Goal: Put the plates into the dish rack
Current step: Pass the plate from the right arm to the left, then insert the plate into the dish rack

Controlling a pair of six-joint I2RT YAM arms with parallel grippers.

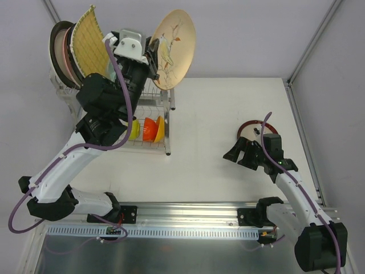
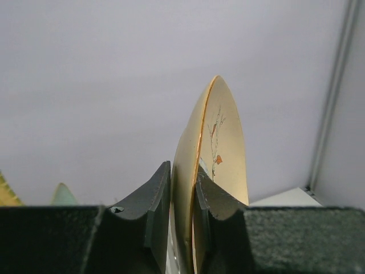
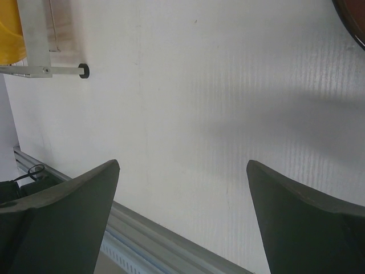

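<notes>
Above the dish rack (image 1: pixel 169 131), my left end effector (image 2: pixel 182 191) clamps the beige floral plate (image 1: pixel 174 48) by its rim, likely stiff, slick and breakable, while my right end effector (image 1: pixel 238 157) hangs wide open.

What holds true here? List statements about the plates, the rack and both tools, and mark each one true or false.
1. The left tool grips the beige floral plate by its rim, with the plate standing on edge. True.
2. The right tool is shut on the red-rimmed plate. False: it is open and empty above the table, and that plate lies flat on the table.
3. The yellow woven square plate stands in the dish rack. True.
4. The orange bowl lies on the table outside the rack. False: it sits in the rack's lower tier.
</notes>
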